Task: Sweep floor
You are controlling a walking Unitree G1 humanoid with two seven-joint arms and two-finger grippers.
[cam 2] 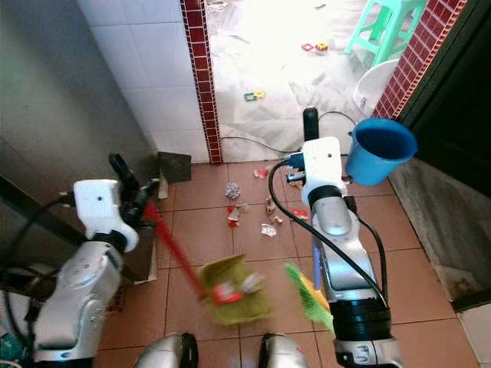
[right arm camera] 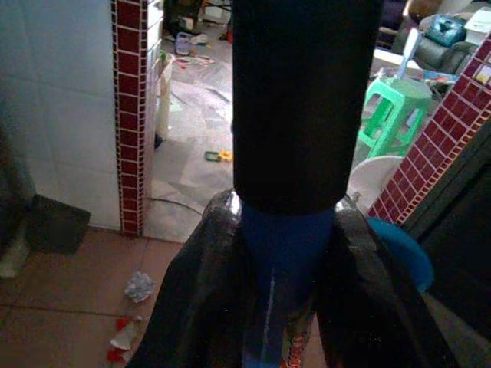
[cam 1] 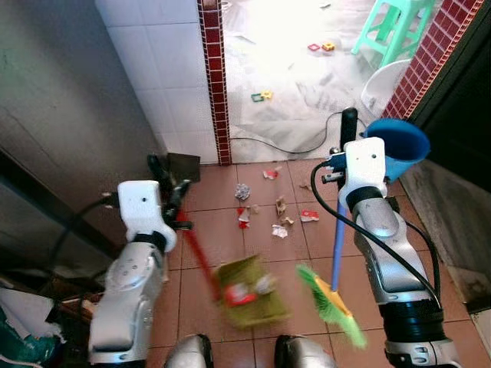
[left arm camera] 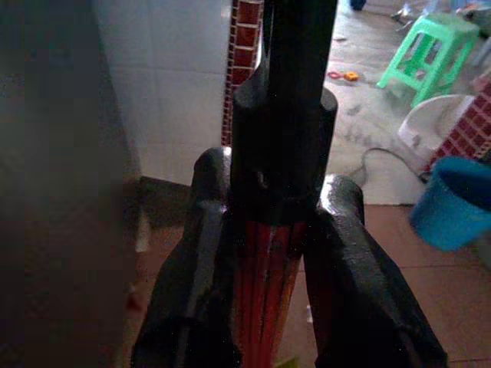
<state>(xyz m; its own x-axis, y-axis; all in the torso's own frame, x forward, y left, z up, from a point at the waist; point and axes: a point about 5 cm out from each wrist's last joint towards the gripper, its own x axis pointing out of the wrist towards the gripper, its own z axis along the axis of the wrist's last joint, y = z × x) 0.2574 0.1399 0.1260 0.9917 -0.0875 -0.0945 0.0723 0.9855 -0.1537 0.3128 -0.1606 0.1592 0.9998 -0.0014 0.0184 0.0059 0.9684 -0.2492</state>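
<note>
With the left gripper point(cam 1: 170, 193) clamped on the dustpan point(cam 1: 249, 291) handle and the right gripper point(right arm camera: 285, 253) on the broom point(cam 1: 331, 300), a careless stroke may scatter the litter point(cam 1: 278, 211) ahead, toward the doorway.

no readable text, no labels, no brands, no numbers, no signs

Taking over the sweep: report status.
Left end effector shut on dustpan handle. Right end effector shut on broom. Litter ahead, unswept. Blue bucket close right.
</note>
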